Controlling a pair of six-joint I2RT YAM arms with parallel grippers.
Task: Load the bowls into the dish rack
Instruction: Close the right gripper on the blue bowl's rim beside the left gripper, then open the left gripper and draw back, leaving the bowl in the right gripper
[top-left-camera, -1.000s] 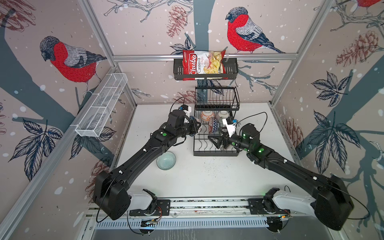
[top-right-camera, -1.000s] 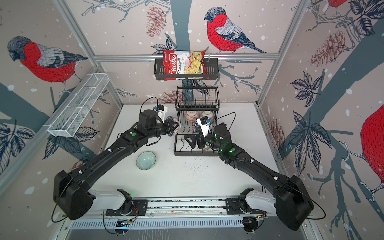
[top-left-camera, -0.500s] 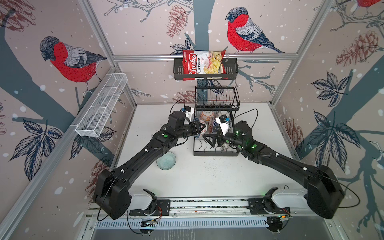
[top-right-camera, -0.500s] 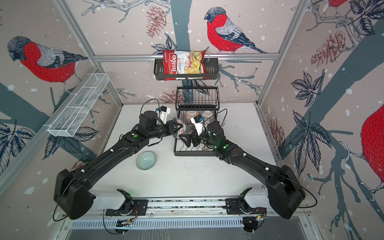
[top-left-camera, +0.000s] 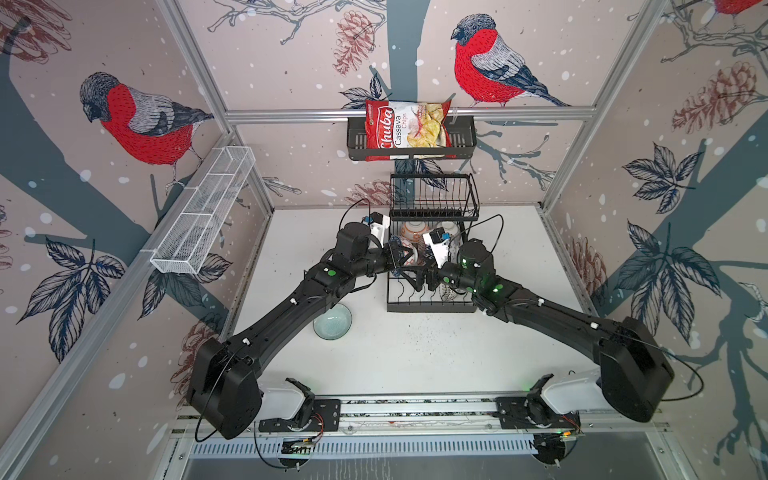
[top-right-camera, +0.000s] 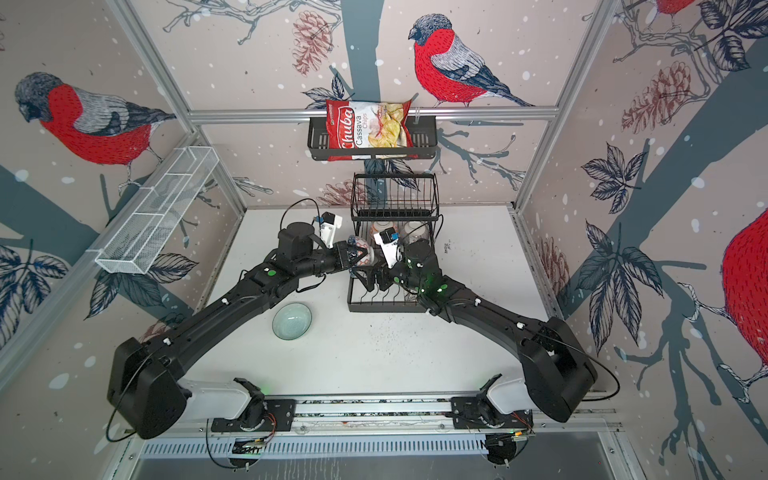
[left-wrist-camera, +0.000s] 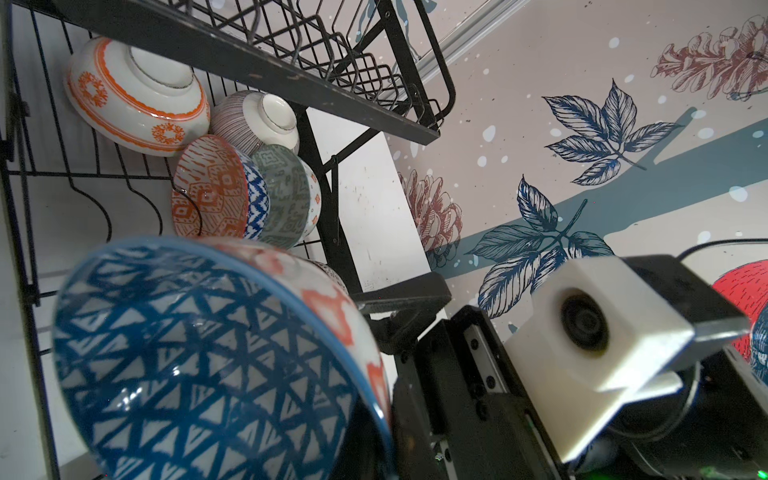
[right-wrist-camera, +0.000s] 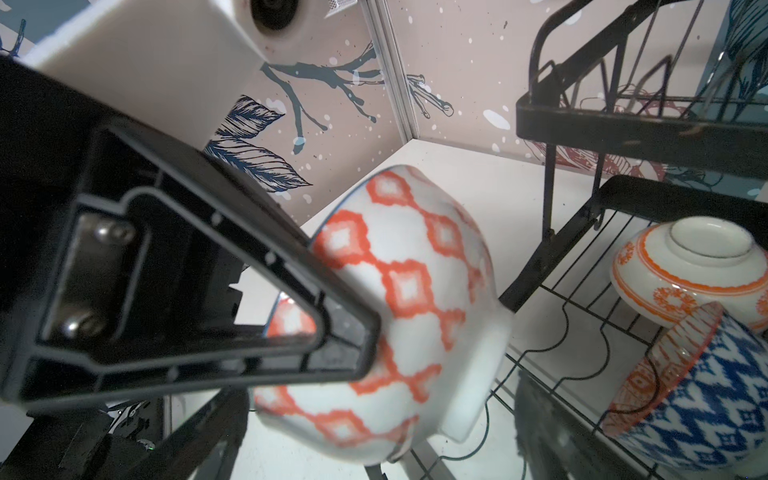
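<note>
- Pale green bowl (top-left-camera: 332, 321) upright on table (top-left-camera: 415, 357), 7 o'clock off dish rack (top-left-camera: 432, 308); not loaded.
- Left hand (top-left-camera: 400, 261) clamped on rim of blue-triangle bowl (left-wrist-camera: 199, 357), tipped sideways over rack's 9 o'clock edge.
- Right hand (top-left-camera: 424, 277) spread wide, empty, at bowl's 3 o'clock.
- Loaded bowls (left-wrist-camera: 137, 95) sit toward 12 o'clock on lower tier.
- Step: passing the held bowl from left hand to right. Next probably calls for closing the right hand on the bowl, then letting go with the left.

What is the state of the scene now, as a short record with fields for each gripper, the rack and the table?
left gripper: shut on the blue-triangle bowl, at the dish rack
right gripper: open, holding nothing, close to that bowl
lower tier: orange floral bowl and several others, tilted
table: pale green bowl, upright, outside the rack
</note>
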